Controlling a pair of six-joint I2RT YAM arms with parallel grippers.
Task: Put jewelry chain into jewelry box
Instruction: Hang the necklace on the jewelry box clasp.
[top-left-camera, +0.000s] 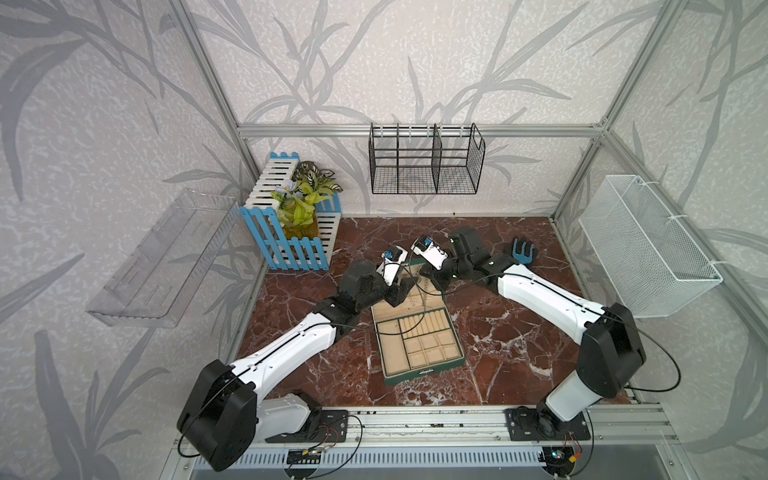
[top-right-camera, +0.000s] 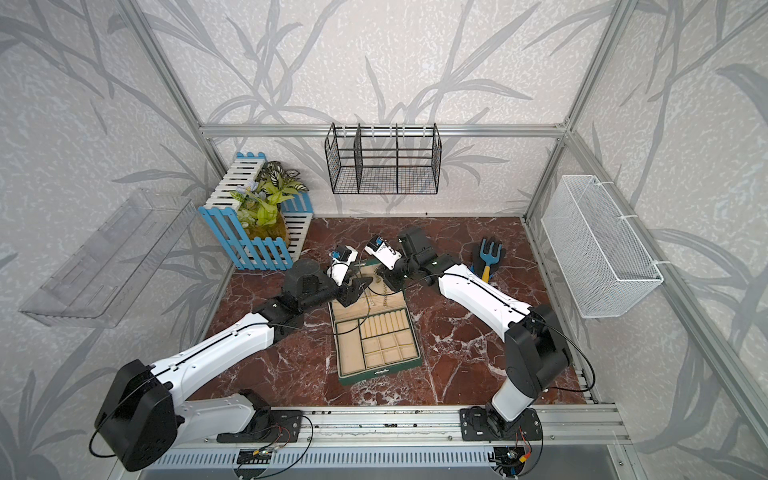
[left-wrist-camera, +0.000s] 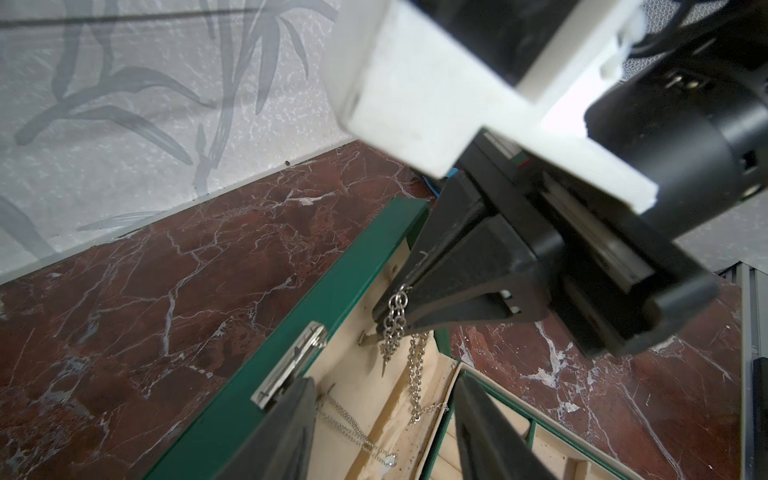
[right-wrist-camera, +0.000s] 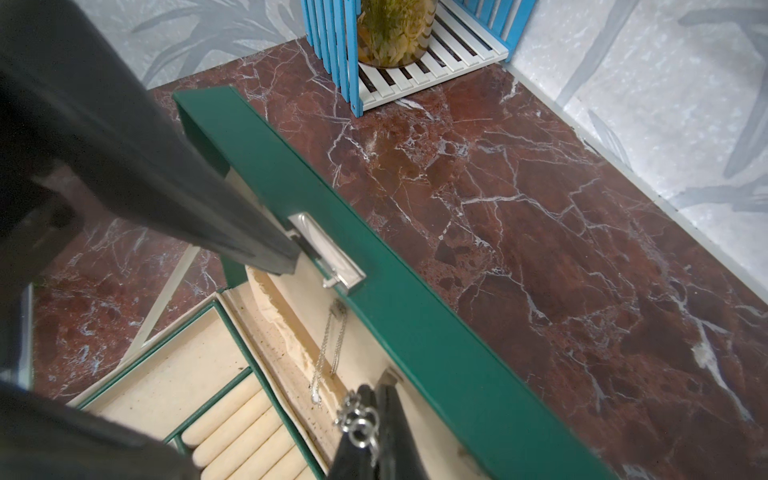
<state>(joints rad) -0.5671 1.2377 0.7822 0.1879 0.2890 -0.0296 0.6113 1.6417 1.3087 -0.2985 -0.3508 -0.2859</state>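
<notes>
- Over the raised lid of the dark green, cream-lined hinged jewelry box (top-left-camera: 409, 374), I am watching the right gripper (left-wrist-camera: 395, 297) pinching the top links of the chunky silvery-gold jewelry chain (left-wrist-camera: 392, 322), its jaws clenched on the metal.
- The chain is hanging straight down from that pinch, long axis vertical, just in front of the lid's lining. Its lower end is seeming to reach the fold where lid meets tray, though I cannot tell whether it is resting there.
- I am judging that the divided compartments are lying below the pinch and toward the near side, but the coming move is letting the chain go about where it is, over the lid.
- The right arm is the nearer one, being the one that has the chain. The left gripper (left-wrist-camera: 384, 378) is standing with fingers parted, grasping nothing, one finger touching the lid rim beside the silver clasp (right-wrist-camera: 328, 249).
- A thin, fine silver necklace (left-wrist-camera: 353, 432) is lying against the same lining, just beside the chain, and I am counting it as a snag risk.
- Around the box, the red-brown veined marble tabletop (top-left-camera: 519, 332) is offering open room. The blue-and-white picket planter (top-left-camera: 291, 241) and the blue garden fork (top-left-camera: 521, 249) are sitting well apart at the back.
</notes>
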